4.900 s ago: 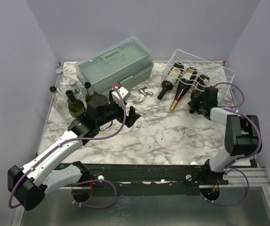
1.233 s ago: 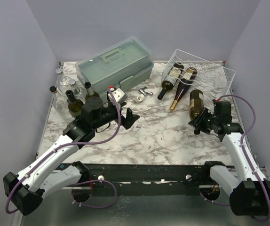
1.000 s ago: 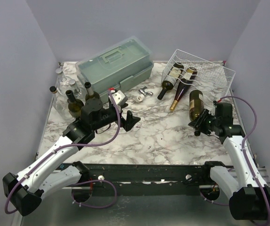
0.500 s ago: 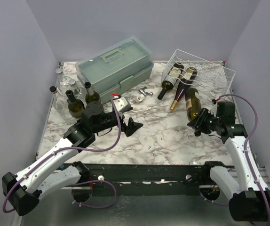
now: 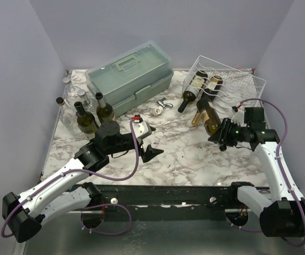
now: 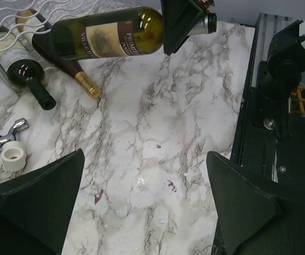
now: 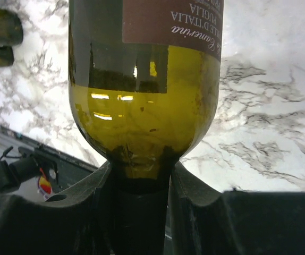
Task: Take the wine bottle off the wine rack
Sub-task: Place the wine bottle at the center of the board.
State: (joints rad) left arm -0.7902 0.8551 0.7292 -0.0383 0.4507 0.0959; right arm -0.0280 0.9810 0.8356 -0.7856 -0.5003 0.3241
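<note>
The right pincer (image 5: 222, 137) grips the wine bottle (image 5: 208, 114) by its neck. Draw it clear of the wine rack (image 5: 243, 85), then lower it level onto the table (image 5: 184, 154). The left pincer (image 5: 151, 142) stands open.

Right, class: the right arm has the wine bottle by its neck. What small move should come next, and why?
Probably draw the wine bottle clear of the wine rack, then lower it toward the marble table. The right gripper is shut on its neck, and its base hangs close to the rack's front wires.

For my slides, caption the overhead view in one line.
Right fingers hold a green wine bottle by its neck before the white wire rack, two bottles inside.
</note>
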